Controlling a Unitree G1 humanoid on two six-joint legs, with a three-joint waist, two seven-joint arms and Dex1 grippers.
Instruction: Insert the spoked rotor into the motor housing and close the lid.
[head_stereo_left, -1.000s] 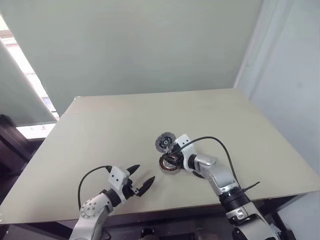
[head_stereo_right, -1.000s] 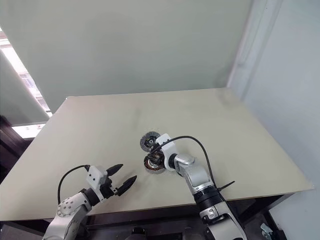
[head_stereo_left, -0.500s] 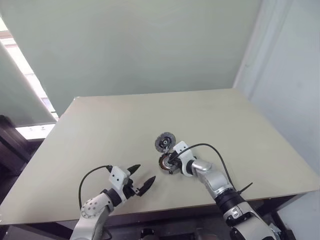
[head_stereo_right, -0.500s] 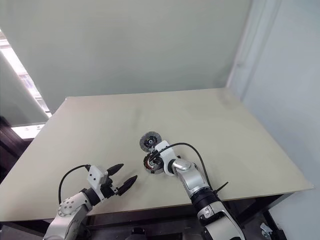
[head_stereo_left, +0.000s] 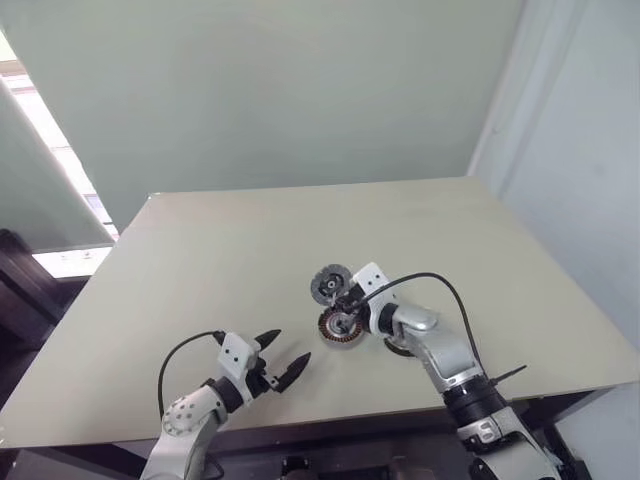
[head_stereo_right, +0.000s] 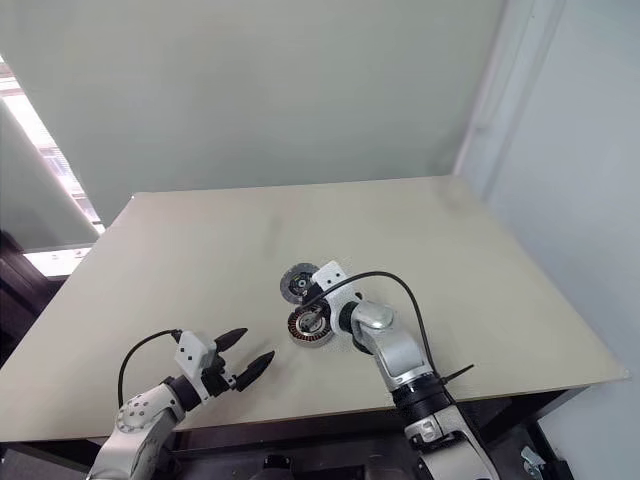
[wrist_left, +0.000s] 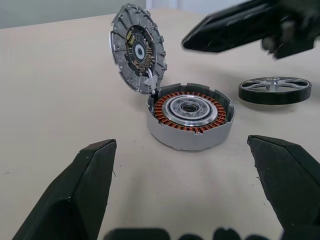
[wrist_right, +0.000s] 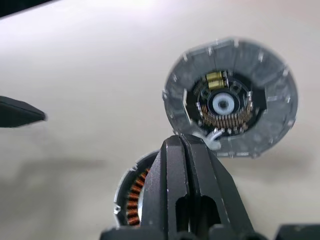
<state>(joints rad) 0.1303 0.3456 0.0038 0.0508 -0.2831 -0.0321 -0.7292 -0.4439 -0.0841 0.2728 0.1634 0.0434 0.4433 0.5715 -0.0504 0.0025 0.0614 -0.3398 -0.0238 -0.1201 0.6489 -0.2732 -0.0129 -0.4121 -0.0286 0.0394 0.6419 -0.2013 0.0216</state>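
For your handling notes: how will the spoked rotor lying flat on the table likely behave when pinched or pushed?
The spoked rotor looks rigid, so it probably won't flex. Lying flat, it should slide rather than roll. Its low, smooth rim may slip from the fingers.

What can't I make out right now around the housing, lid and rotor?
- motor housing, right wrist view: mostly hidden behind the right gripper's shut jaws, and cut off by the bottom edge.
- lid, left wrist view: outer face turned away; where the white wire joins it is too small to tell.
- spoked rotor, left wrist view: lies flat, so its underside is hidden.
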